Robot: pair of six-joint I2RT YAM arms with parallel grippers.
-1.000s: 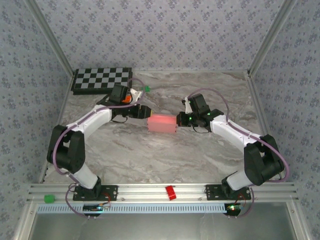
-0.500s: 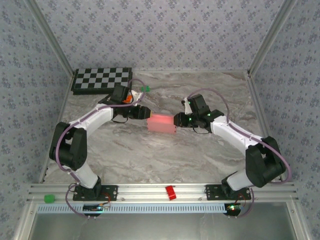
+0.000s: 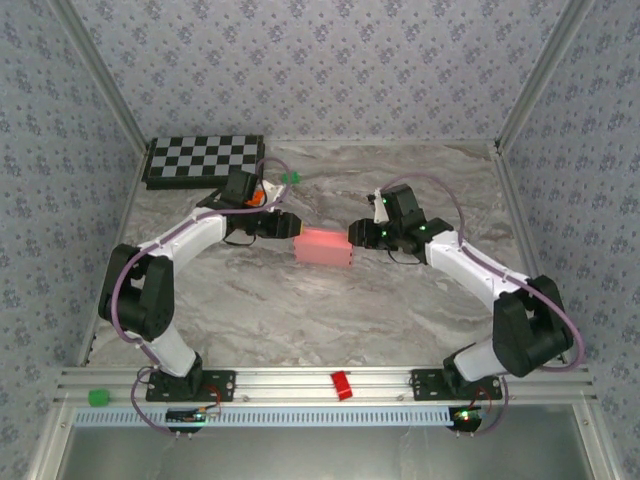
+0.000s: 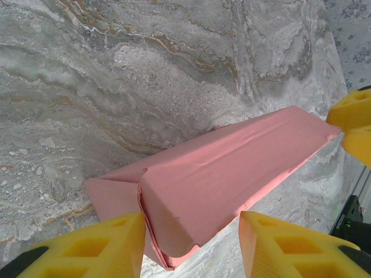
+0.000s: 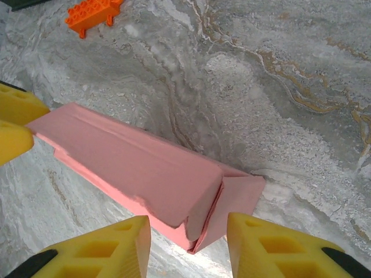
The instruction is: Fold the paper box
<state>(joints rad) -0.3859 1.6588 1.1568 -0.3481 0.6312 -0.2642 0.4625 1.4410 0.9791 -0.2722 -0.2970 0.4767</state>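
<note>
My right jaws have opened at the pink thin-card paper box (image 3: pixel 324 246); they and my left jaws stand spread, each straddling one end, apparently bracing it lengthwise.

Paper box (image 3: pixel 324 246) — between left claw (image 3: pixel 293 226), right claw (image 3: pixel 352 234).

A grey marble-patterned desk (image 3: pixel 300 310) fills the floor of the cell, with blue-grey floral wallpaper (image 3: pixel 320 60) on the walls around it. A black-and-white checkerboard (image 3: pixel 205 160) lies flat in the far left corner. Just beside its near right corner sits a small orange toy brick (image 5: pixel 93 14), and a little green piece (image 3: pixel 293 178) lies near that. Along the near edge runs an aluminium rail (image 3: pixel 290 378) carrying a red block (image 3: pixel 342 385) at the middle and a green cube (image 3: pixel 97 397) at its left end.
</note>
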